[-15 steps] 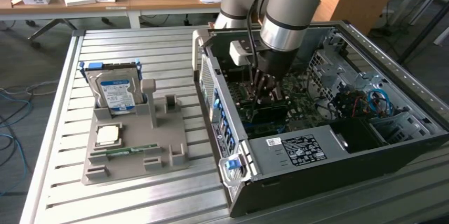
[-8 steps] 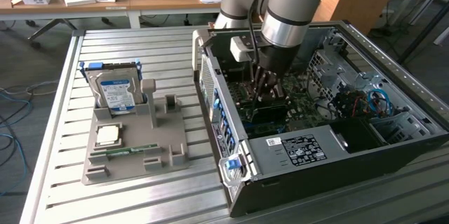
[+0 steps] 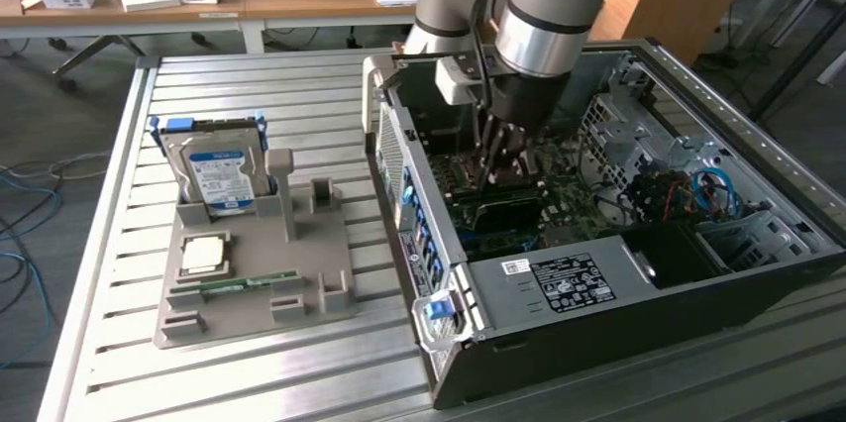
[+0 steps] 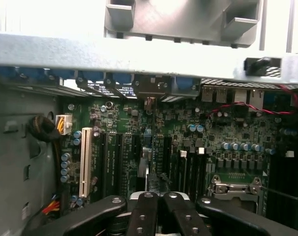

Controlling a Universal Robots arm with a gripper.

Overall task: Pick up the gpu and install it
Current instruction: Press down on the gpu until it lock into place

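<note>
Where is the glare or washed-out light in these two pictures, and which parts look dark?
Wrist view: the case rim is blown out pale, the motherboard below dim but readable, the gripper dark. Exterior view: even light, the case interior shadowed.

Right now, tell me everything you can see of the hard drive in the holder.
The hard drive is a boxy unit with a silvery metal face carrying a blue-and-white label. Blue rails run along its sides. It stands on edge, leaning slightly back, label towards the camera, in a slot at the far end of the grey holder on the slatted table, on the exterior view's left of the open computer case. Only the holder touches it.
</note>
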